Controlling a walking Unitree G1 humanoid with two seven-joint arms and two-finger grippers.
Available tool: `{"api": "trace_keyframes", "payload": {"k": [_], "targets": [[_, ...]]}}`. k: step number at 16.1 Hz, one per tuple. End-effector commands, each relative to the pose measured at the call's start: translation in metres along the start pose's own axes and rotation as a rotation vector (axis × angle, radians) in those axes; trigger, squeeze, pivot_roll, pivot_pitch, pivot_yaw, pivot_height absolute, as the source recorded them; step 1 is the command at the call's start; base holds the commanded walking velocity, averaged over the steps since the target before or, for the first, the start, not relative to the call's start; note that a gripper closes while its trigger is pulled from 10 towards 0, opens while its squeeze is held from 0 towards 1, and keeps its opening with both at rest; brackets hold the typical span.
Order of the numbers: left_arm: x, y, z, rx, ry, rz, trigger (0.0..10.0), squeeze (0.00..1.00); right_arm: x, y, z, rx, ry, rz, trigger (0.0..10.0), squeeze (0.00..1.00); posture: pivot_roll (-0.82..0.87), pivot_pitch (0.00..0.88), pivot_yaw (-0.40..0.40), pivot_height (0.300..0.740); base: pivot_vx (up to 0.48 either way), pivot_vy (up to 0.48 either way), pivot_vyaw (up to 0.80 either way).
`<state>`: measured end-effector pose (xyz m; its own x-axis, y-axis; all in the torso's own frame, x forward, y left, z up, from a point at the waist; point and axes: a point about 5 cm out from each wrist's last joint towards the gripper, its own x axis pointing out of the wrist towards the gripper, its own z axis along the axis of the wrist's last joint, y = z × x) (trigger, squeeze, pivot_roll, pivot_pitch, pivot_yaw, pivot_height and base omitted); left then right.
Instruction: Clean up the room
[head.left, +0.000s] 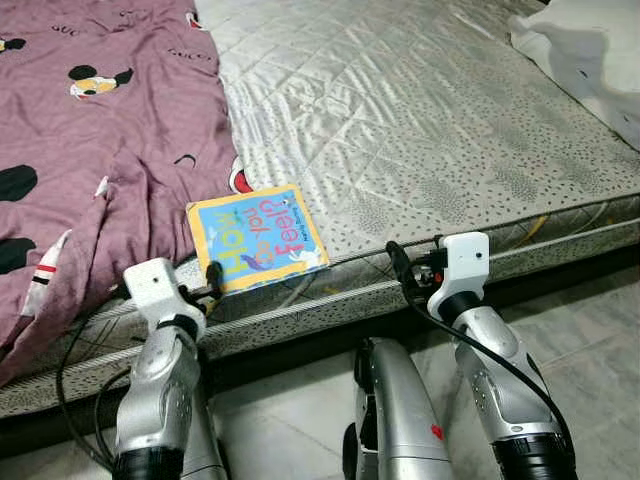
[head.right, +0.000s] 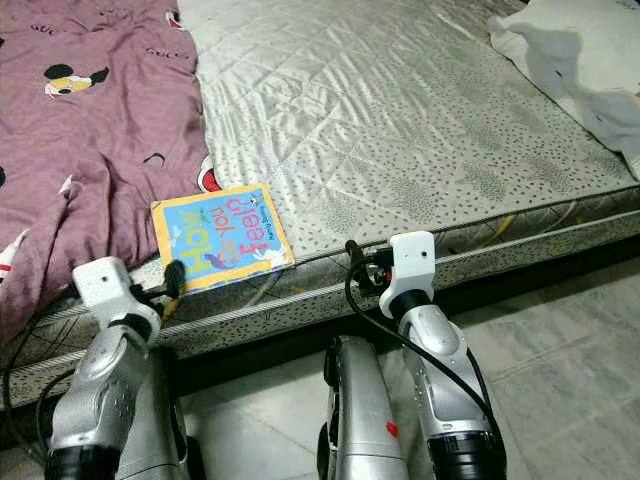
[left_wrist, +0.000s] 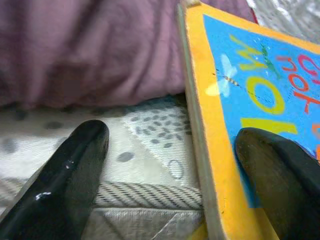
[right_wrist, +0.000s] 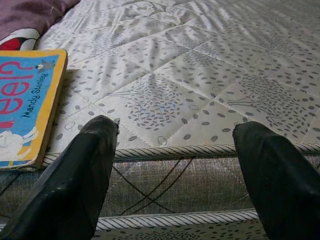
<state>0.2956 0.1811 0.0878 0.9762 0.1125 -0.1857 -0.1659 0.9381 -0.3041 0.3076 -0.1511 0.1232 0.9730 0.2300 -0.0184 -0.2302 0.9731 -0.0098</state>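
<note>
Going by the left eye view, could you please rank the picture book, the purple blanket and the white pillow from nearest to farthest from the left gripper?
1. Picture book: at the mattress edge, right at the left gripper.
2. Purple blanket: spread on the robot's left, starting just beyond the book.
3. White pillow: at the far right corner, clearly farthest.

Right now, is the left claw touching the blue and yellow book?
Cannot tell. In the left wrist view, one black finger overlaps the blue and yellow book, but contact isn't plainly visible.
</note>
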Motion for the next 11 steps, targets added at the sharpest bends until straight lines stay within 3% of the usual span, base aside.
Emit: {"api": "trace_keyframes", "payload": {"k": [1, 5, 9, 10, 11], "targets": [[0.003, 0.001, -0.009, -0.024, 0.055, -0.026, 10.0, 0.0, 0.0, -0.002, 0.004, -0.01, -0.008, 0.001, 10.0, 0.0, -0.09, 0.192, -0.083, 0.478, 0.0, 0.0, 0.0], [0.014, -0.002, -0.014, -0.054, 0.106, -0.096, 10.0, 0.0, 0.001, -0.003, 0.006, -0.018, -0.014, 0.0, 10.0, 0.0, -0.1, 0.174, -0.085, 0.478, 0.0, 0.0, 0.0], [0.025, -0.017, -0.012, -0.094, 0.115, -0.239, 10.0, 0.0, 0.002, -0.002, 0.01, -0.034, -0.031, 0.007, 10.0, 0.0, -0.1, 0.158, -0.085, 0.478, 0.0, 0.0, 0.0], [0.027, -0.019, -0.013, -0.104, 0.122, -0.273, 3.2, 0.0, 0.002, -0.002, 0.011, -0.036, -0.033, 0.004, 10.0, 0.0, -0.1, 0.151, -0.083, 0.478, 0.0, 0.0, 0.0], [0.028, -0.021, -0.014, -0.106, 0.125, -0.292, 0.0, 0.0, 0.002, -0.002, 0.011, -0.036, -0.035, 0.003, 10.0, 0.0, -0.1, 0.151, -0.083, 0.478, 0.0, 0.0, 0.0]]}}
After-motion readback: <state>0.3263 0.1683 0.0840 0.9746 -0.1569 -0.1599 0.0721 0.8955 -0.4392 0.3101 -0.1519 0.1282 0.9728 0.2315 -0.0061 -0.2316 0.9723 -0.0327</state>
